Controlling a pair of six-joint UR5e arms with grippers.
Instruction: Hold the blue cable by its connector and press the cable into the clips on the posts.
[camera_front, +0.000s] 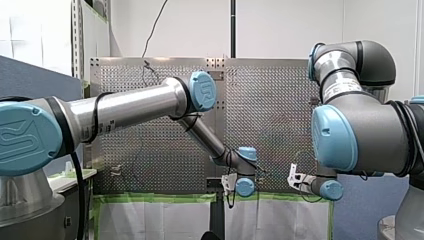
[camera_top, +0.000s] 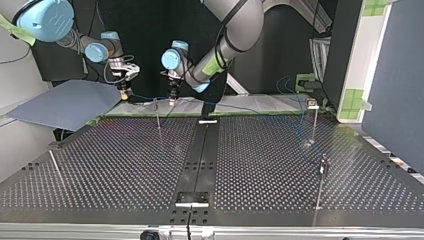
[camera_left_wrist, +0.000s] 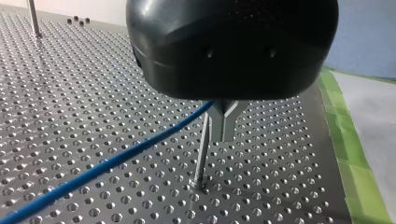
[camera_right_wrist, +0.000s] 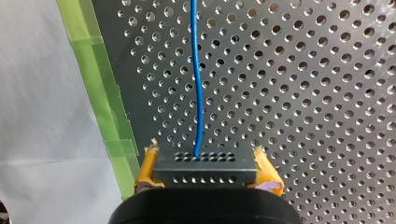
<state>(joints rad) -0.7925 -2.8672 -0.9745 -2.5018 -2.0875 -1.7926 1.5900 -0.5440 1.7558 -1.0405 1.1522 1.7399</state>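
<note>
**Cable lie at the post**

Clamps connector (camera_right_wrist: 205, 177) between the yellow pads (camera_right_wrist: 147, 168) of my right gripper (camera_right_wrist: 205, 161), jaws shut on its two sides. Sends the blue cable (camera_right_wrist: 198, 84) straight ahead of those jaws, long axis in line with them. Closes my left gripper (camera_left_wrist: 223, 136) around the same cable, metal fingers (camera_left_wrist: 218, 128) together at the tips. Sets the post (camera_left_wrist: 201, 158) just beside the left jaws, nearly touching. Favours my left arm as the nearer one. Probably calls for a short press toward the post top. Hides the clip behind the fingers.
</note>
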